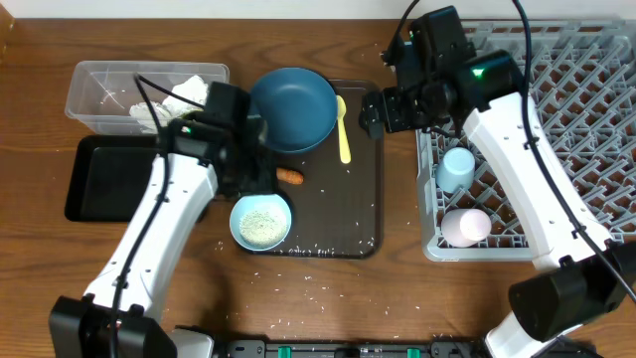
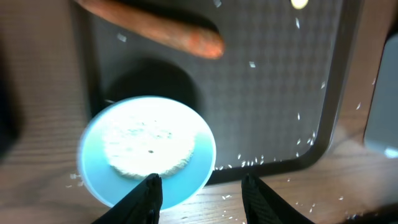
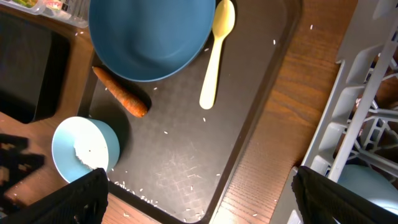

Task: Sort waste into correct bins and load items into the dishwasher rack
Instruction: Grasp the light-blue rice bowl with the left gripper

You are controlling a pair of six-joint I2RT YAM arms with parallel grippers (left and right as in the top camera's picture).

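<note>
Awaiting sorting: carrot (image 1: 289, 176), spoon (image 1: 344, 129), big bowl (image 1: 291, 107), rice bowl (image 1: 260, 221) — cup (image 1: 465, 227), small bowl (image 1: 457, 167) racked; left gripper (image 2: 202, 199) part open, right gripper (image 3: 199, 205) agape

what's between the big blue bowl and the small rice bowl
The carrot lies on the tray between the big bowl and the small bowl; the overhead and right wrist views show it.

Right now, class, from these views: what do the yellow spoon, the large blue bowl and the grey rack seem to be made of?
Yellow spoon: likely plastic; one uniform pale colour, soft sheen.
Large blue bowl: plastic or glazed ceramic, cannot tell; smooth, even, satin surface.
Grey rack: moulded plastic; thin lattice ribs and pegs, dull finish.
</note>
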